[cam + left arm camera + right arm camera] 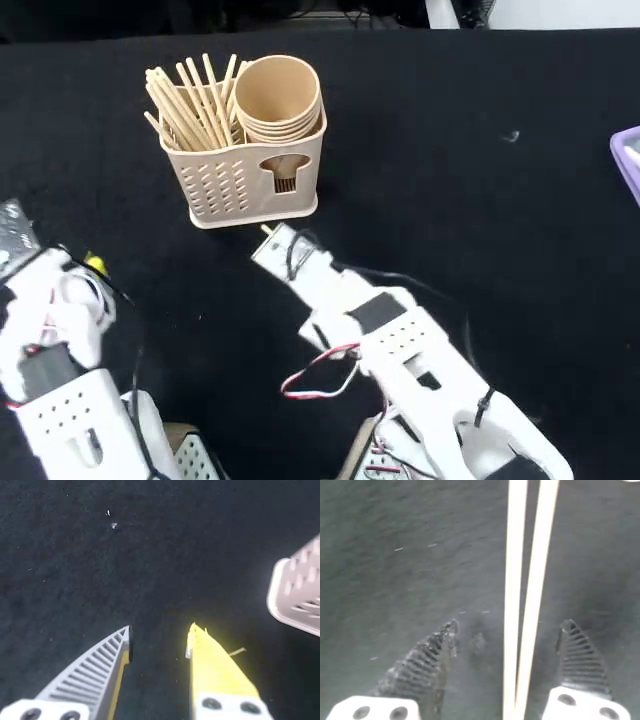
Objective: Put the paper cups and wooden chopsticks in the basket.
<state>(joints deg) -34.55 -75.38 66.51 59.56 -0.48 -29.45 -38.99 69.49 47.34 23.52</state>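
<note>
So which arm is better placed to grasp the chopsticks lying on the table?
Right. The right pincer, open, straddles the chopsticks close to the basket; the left pincer, also open, hangs over bare table.

Beige slotted basket (230, 185) on black tablecloth (480, 220).
Tan cups (280, 95), pale wood chopsticks (190, 105), purple object (628, 160) at right edge.

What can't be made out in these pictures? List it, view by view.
- High view: the purple object is cut off by the right edge, so what it is stays unclear.
- High view: the basket wall hides the lower paper cups, so they cannot be counted.
- Right wrist view: both ends of the two chopsticks inside the open right pincer run off the frame.
- Left wrist view: the basket is cut off by the frame edge.
</note>
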